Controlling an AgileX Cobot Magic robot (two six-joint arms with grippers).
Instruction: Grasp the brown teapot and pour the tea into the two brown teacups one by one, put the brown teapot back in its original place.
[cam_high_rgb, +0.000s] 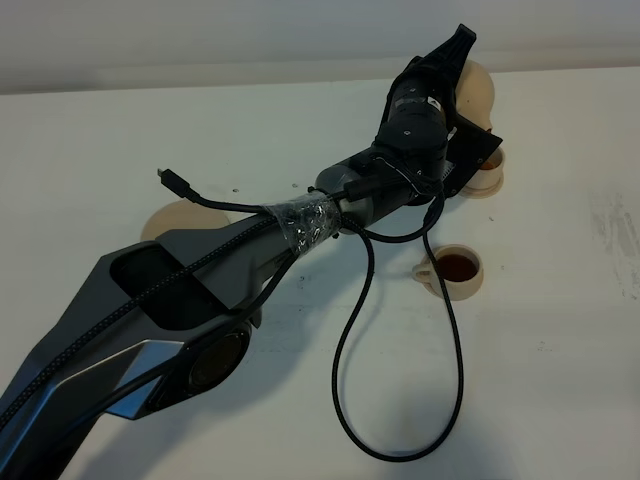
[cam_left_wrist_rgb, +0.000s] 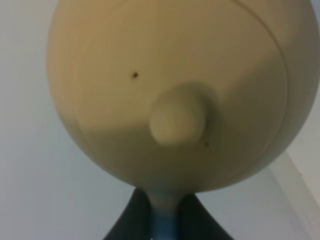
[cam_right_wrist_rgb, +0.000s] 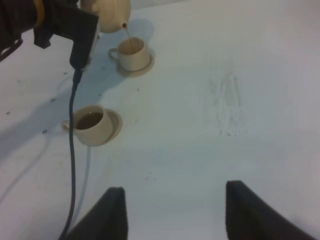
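Observation:
My left gripper (cam_high_rgb: 458, 48) is shut on the loop handle of the brown teapot (cam_high_rgb: 483, 92) and holds it tilted over the far teacup (cam_high_rgb: 490, 182). In the right wrist view a thin stream of tea runs from the teapot's (cam_right_wrist_rgb: 107, 11) spout into that cup (cam_right_wrist_rgb: 131, 51). The near teacup (cam_high_rgb: 460, 270) holds dark tea and also shows in the right wrist view (cam_right_wrist_rgb: 92, 124). The left wrist view shows the teapot's lid knob (cam_left_wrist_rgb: 177, 120) close up, with the gripper (cam_left_wrist_rgb: 165, 222) closed around the handle. The teapot's saucer (cam_high_rgb: 172, 217) lies bare at the left. My right gripper (cam_right_wrist_rgb: 175, 215) is open and empty, above bare table.
A black cable (cam_high_rgb: 400, 420) hangs from the left arm in a loop over the table near the near teacup; it also shows in the right wrist view (cam_right_wrist_rgb: 72, 150). Each cup stands on a small tan saucer (cam_right_wrist_rgb: 116, 127). The table's far edge (cam_high_rgb: 200, 75) runs behind the teapot.

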